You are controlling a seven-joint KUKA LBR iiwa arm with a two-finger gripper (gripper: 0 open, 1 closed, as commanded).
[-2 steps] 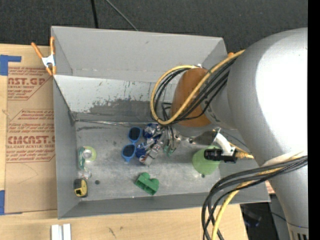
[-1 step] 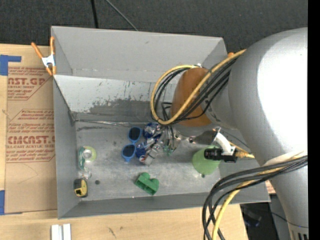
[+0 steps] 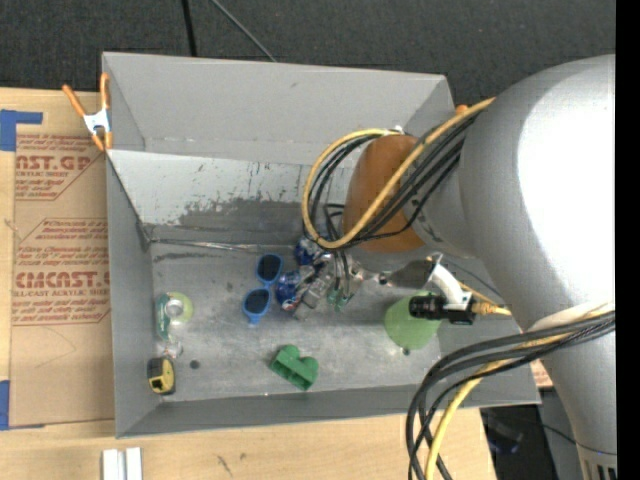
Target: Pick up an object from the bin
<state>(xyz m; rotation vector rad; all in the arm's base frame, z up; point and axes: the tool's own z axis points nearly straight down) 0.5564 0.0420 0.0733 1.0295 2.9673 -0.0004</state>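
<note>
My gripper (image 3: 318,286) hangs low over the middle of the bin floor, beneath the orange cover and cables. Right at its left side lie small blue pieces: a pair of blue sunglasses, one lens above the other, and a darker blue bit (image 3: 291,288) touching or nearly touching the gripper's tip. A green block (image 3: 295,366) lies on the floor below the gripper. I cannot make out whether anything sits in the gripper.
A pale green round thing (image 3: 408,325) with a white-and-black piece (image 3: 444,303) on it lies at the right. A clear tape dispenser (image 3: 172,312) and a yellow tape measure (image 3: 160,375) sit by the left wall. The arm covers the bin's right side.
</note>
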